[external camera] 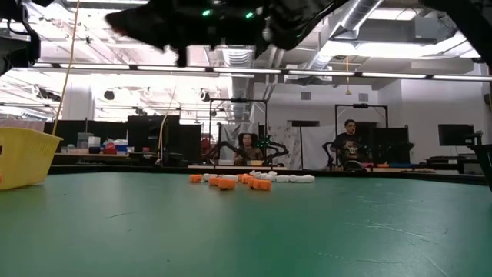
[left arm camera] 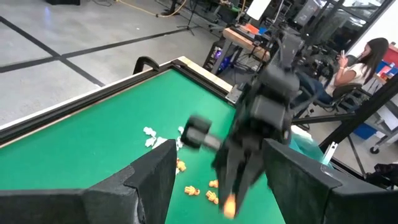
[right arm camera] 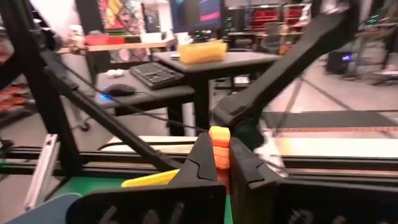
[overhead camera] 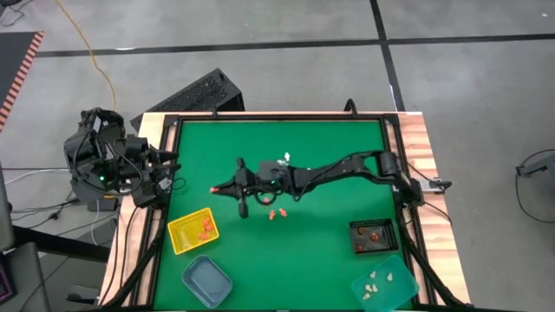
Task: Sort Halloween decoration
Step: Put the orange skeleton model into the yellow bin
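Note:
My right gripper reaches across the green table toward its left side and is shut on one orange-red trinket. It is above the mat, just beyond the yellow tray, which holds several orange trinkets. More orange trinkets and a few white ones lie loose on the mat near the middle; the low view shows them as a small cluster. My left gripper waits open at the table's left edge, facing the right arm. My right gripper pinches the orange-red trinket between its two fingertips, and the trinket's end sticks out past the tips. The fingers point toward the table's left, almost level. The trinket is lifted clear of the mat.
A blue tray sits near the front left. A black tray with reddish pieces and a teal tray with white pieces stand at the front right. A raised black frame edges the mat. People sit in the room beyond the table.

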